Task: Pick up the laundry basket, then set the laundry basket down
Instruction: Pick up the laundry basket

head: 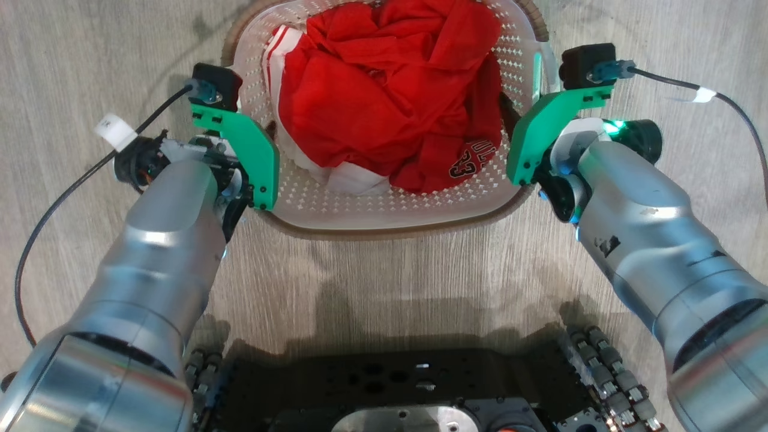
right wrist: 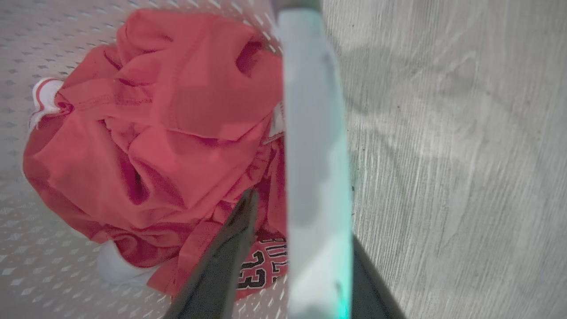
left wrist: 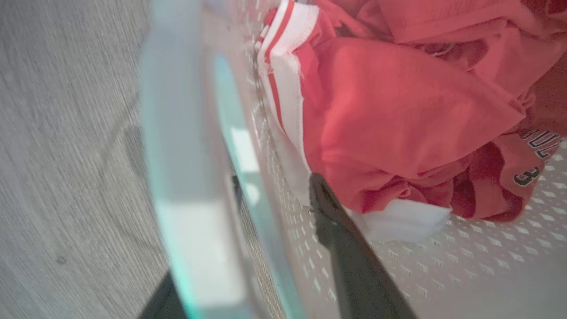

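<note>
The laundry basket (head: 384, 231), white and perforated with a brown rim, stands on the floor ahead of me and holds crumpled red and white clothes (head: 390, 90). My left gripper (head: 255, 150) is at its left side and my right gripper (head: 528, 138) at its right side, both under green camera brackets. In the left wrist view the left gripper (left wrist: 277, 181) is open astride the white handle (left wrist: 195, 177), with one dark finger (left wrist: 350, 257) inside the basket. In the right wrist view the right gripper (right wrist: 303, 190) is open astride the other handle (right wrist: 314, 133), with one finger (right wrist: 221, 266) over the clothes.
Grey wood-look floor (head: 90, 48) lies all around the basket. My dark wheeled base (head: 396, 384) sits just behind it at the bottom of the head view. Black cables (head: 60, 198) trail from both wrists over the floor.
</note>
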